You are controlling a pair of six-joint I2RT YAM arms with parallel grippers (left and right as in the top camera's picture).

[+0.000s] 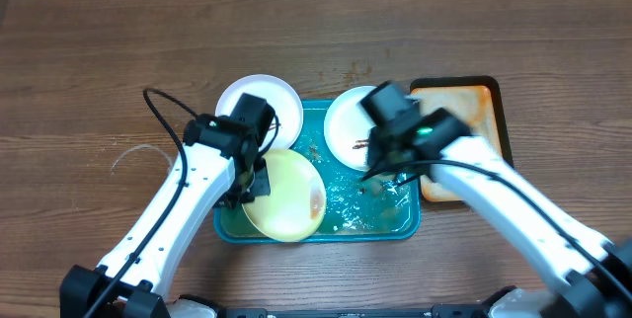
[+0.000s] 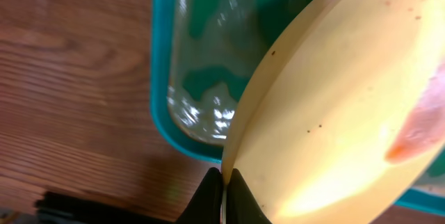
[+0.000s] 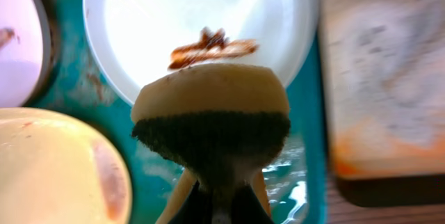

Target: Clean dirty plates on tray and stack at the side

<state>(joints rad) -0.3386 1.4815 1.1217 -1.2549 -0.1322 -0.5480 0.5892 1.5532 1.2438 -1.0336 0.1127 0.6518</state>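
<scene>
Yellow plate (image 1: 288, 198) is the one in hand. Left tool (image 2: 224, 186) is closed thin on its left rim, a finger either side of the edge, nothing else held. The plate looks tipped up off the tray (image 2: 161, 106) floor and overhangs the near rim, likely to steady it and show its face for scrubbing. How high it is lifted, cannot tell. A reddish smear (image 2: 410, 130) and small specks are on its face.

Right tool (image 3: 217, 197) is clamped on a sponge (image 3: 211, 109), squeezed at the waist, yellow foam above and dark scourer below in the wrist view. The sponge hovers over or just touches the near edge of a white plate (image 3: 201, 12); contact not clear. A brown crust (image 3: 211, 45) sits just beyond the sponge, but cannot tell whether the sponge is scrubbing, about to scrub or only passing over this plate. It lies at the tray's far right corner, edge on the rim, just beside the orange tray (image 1: 464, 125).

Third plate (image 1: 259, 109), white, is at the tray's far left corner, partly over the rim onto the bench (image 1: 99, 61). Foamy water (image 1: 370, 207) is in the tray's near right part, handy for wetting the sponge.

Nothing is stacked at the side yet, and the two plates seen close are dirty, so the task looks early.
</scene>
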